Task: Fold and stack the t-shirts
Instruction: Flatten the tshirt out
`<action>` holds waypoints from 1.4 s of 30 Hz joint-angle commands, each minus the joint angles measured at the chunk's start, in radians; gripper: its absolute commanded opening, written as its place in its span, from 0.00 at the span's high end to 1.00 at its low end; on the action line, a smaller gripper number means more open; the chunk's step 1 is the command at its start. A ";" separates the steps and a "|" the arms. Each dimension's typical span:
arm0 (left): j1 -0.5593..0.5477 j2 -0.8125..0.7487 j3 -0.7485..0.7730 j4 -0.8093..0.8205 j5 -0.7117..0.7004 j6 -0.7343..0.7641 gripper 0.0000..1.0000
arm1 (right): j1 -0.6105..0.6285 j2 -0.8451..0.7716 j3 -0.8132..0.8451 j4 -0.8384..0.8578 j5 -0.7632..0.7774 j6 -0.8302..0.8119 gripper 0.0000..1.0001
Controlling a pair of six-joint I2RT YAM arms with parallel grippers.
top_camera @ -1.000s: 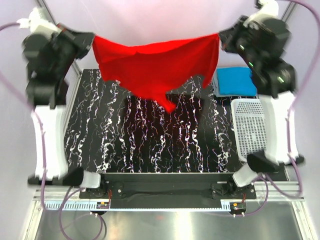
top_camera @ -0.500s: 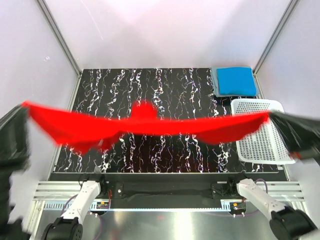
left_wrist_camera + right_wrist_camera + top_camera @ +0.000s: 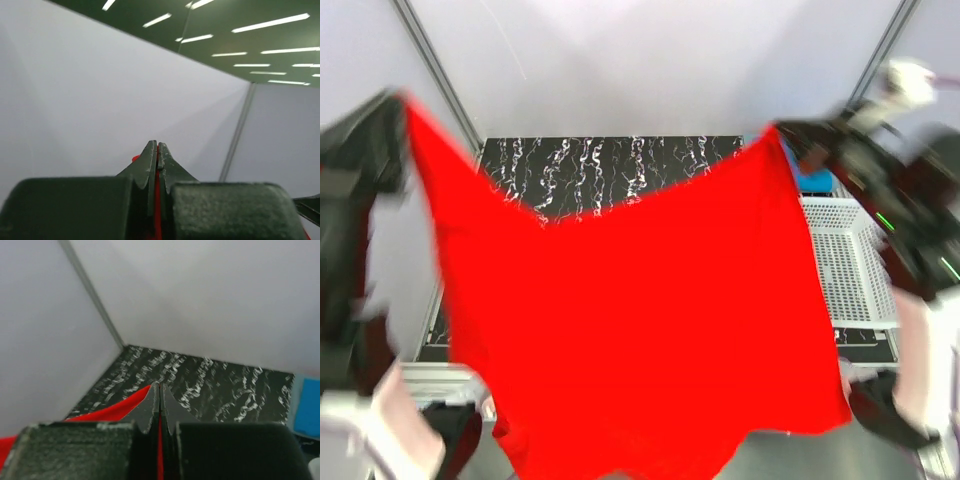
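Left claw (image 3: 157, 146) and right claw (image 3: 159, 387) each pinching red t-shirt (image 3: 640, 330), spread wide, hanging flat between them.

Spread red t-shirt (image 3: 640, 330) screens table (image 3: 620, 165); basket (image 3: 845, 270) right.

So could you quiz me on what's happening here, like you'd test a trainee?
1. True or false: the red t-shirt lies flat on the table.
2. What sits at the table's right side? A) white mesh basket B) metal bucket C) desk lamp
3. How many tools pinch the red t-shirt?

Key: 1 false, it hangs spread in the air. 2 A. 3 two, the left tool and the right tool, each shut on the cloth.
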 commanded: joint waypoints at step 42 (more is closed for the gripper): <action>0.003 1.246 -0.080 0.031 -0.229 -0.007 1.00 | -0.215 1.510 0.334 0.894 -0.071 -0.146 1.00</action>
